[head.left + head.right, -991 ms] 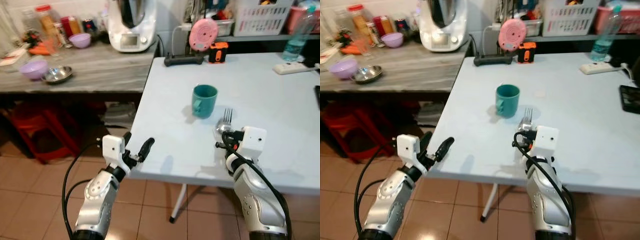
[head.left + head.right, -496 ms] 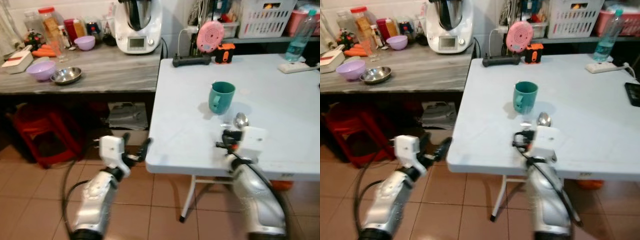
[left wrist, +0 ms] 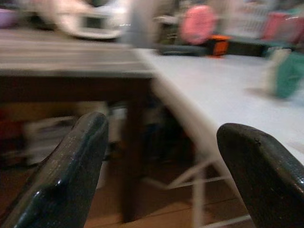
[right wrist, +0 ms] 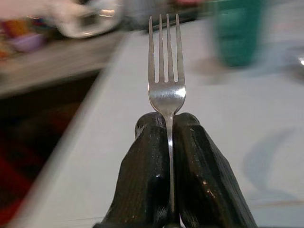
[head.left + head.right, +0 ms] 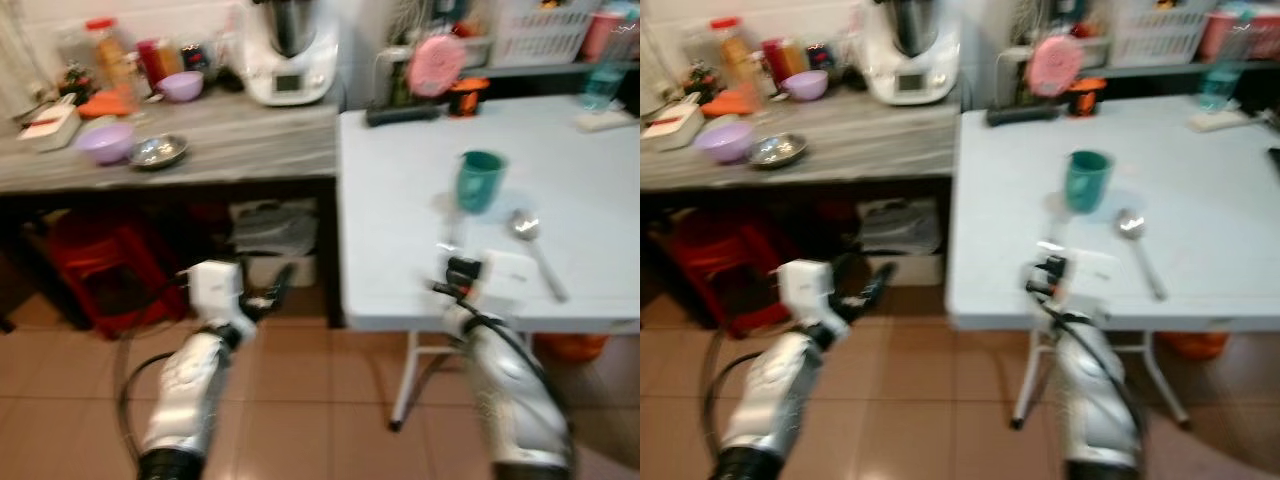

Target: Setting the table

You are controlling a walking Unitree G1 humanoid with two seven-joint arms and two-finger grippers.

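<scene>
Fork (image 4: 166,90): clamped level between the pressed-together fingers of the right tool (image 4: 170,124), tines out over the white worktop (image 5: 400,200) at its near edge. Teal mug (image 5: 479,180) at 12 o'clock from it, spoon (image 5: 533,250) at 2 o'clock. Left tool (image 3: 161,142): fingers apart, holding nothing, over tiled floor (image 5: 70,400).

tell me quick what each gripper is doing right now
Left gripper: open, holding nothing, off the table's edge.
Right gripper: shut on the fork, tines pointing over the table.
</scene>
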